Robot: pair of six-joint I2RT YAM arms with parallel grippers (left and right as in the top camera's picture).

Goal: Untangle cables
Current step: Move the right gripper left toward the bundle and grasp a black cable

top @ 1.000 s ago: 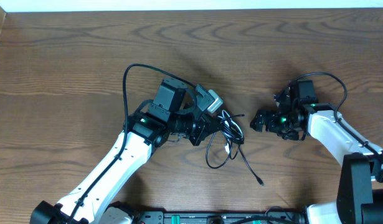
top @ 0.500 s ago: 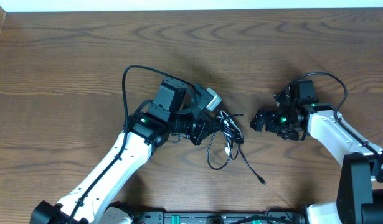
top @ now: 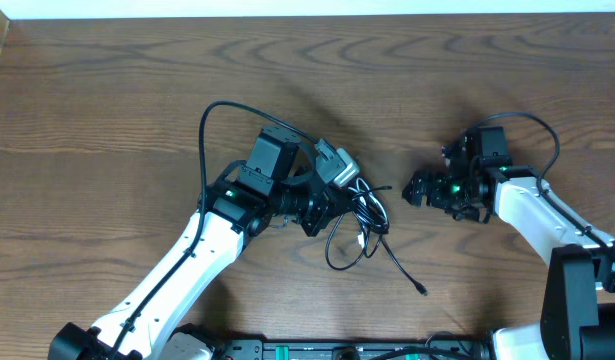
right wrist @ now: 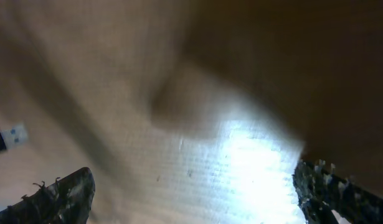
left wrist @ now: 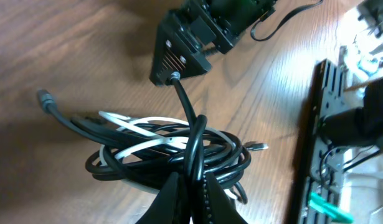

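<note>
Several tangled thin black and white cables [left wrist: 152,145] sat pinched in the closed left gripper [left wrist: 192,184] at lower centre, apparently anchored for the open, empty right gripper [top: 415,190].

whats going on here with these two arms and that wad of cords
It's a cable-untangling job, and the cables are still one knotted bunch of black cords and a white one in the middle of the table. The left hand is shut on a black strand of that bunch. The right hand is open, sits off to the side of the bunch, and holds nothing.
</note>
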